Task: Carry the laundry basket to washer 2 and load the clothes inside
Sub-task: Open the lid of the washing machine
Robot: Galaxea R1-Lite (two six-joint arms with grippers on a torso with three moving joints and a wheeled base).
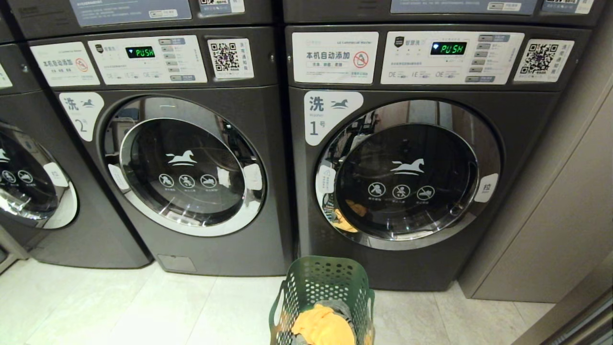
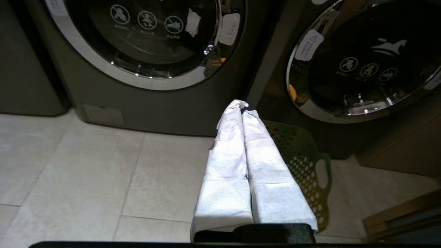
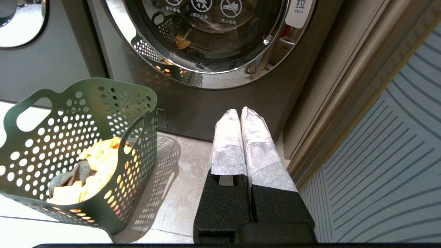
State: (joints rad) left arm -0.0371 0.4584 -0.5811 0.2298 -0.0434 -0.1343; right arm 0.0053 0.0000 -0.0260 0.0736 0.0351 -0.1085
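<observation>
The laundry basket (image 1: 322, 299) stands upright on the pale tiled floor (image 1: 143, 306), just in front of the lower left corner of the washer labelled 1 (image 1: 421, 172) and close to the seam between that machine and washer 2 (image 1: 184, 163). Yellow-orange clothes (image 1: 323, 326) lie heaped inside it with a bit of grey fabric (image 3: 67, 177) among them, and one loop handle shows on each side. Washer 2 sits to the left of the basket, its round chrome-rimmed door closed, a green display (image 1: 140, 51) above it reading PUSH. A third washer (image 1: 28, 177) of the same kind shows partly at the left edge.

Neither arm appears in the head view. The left claw (image 2: 243, 106) hangs high over the floor, its white-wrapped fingers (image 2: 227, 144) pressed together and holding nothing, the tips lined up with the gap between the two washers and the basket's rim just beside them. The right claw (image 3: 240, 112) also has its fingers together and empty; it sits above the floor before washer 1, between the basket and a beige wall panel (image 3: 344, 79).
</observation>
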